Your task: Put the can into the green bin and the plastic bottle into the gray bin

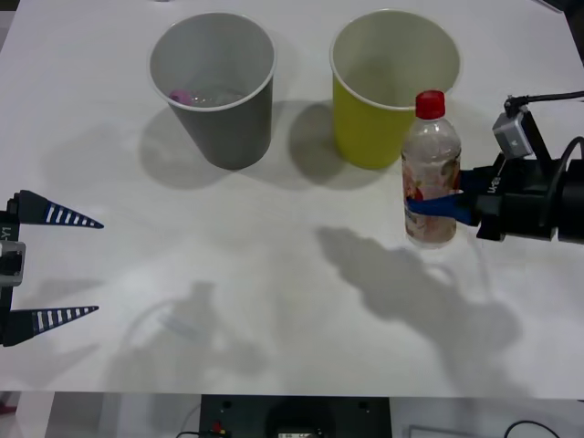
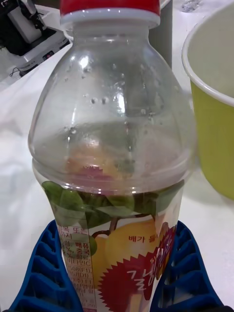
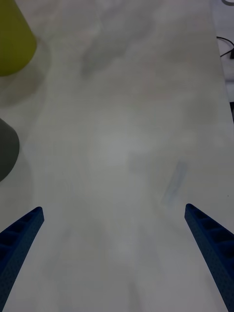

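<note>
Left gripper (image 1: 55, 266) sits at the near left edge of the white table (image 1: 274, 301), blue ribbed fingers spread wide, nothing between them; in the left wrist view the same gripper (image 3: 114, 258) hangs over bare tabletop with both fingertips far apart. Right gripper (image 1: 440, 208) comes in from the right side, a bit farther back, its blue fingers closed on the lower body of the small clear plastic bottle with red screw cap and white fruit-print label (image 1: 431, 173). Bottle upright, just in front of and right of the bins, overlapping the green one in the front view. Right wrist view: bottle (image 2: 114, 161) close up, label between the two blue fingers (image 2: 48, 273), pressed on both sides. Farther back, large yellow-green tapered bin with white rim (image 1: 383, 128), near the bottle. Left of it, apart, large dark gray tapered bin with light gray inside (image 1: 219, 109), something small and pinkish inside, cannot tell what.
</note>
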Robot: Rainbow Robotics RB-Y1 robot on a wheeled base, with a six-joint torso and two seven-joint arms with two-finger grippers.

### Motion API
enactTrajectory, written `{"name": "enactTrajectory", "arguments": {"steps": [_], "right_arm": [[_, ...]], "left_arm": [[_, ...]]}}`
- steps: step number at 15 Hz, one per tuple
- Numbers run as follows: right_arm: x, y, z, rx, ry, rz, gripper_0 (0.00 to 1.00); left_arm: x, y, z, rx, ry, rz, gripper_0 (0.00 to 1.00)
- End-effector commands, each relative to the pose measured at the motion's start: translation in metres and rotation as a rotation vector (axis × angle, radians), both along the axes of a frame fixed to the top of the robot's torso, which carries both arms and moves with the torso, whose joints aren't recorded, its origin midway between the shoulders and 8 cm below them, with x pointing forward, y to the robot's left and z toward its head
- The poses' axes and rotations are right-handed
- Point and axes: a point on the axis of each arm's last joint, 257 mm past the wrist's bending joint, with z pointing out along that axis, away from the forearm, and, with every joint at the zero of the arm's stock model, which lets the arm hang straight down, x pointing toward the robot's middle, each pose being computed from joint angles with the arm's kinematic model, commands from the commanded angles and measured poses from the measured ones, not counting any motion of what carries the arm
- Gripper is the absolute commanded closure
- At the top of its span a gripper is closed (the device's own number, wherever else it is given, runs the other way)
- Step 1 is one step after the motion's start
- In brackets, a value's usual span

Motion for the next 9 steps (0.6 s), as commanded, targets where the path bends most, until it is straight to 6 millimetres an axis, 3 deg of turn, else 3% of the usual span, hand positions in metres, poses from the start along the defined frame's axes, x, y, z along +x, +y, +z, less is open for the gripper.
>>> {"name": "enactTrajectory", "arguments": {"steps": [1, 5, 9], "right_arm": [[-0.012, 0.012, 0.024, -0.003, 0.043, -0.001, 1.00], [-0.018, 0.024, 0.061, -0.056, 0.050, -0.035, 1.00], [-0.010, 0.022, 0.086, -0.170, 0.012, 0.007, 1.00]], "left_arm": [[0.000, 0.000, 0.000, 0.000, 0.000, 0.000, 0.00], [0.000, 0.000, 0.000, 0.000, 0.000, 0.000, 0.00], [0.000, 0.000, 0.000, 0.000, 0.000, 0.000, 0.00]]}}
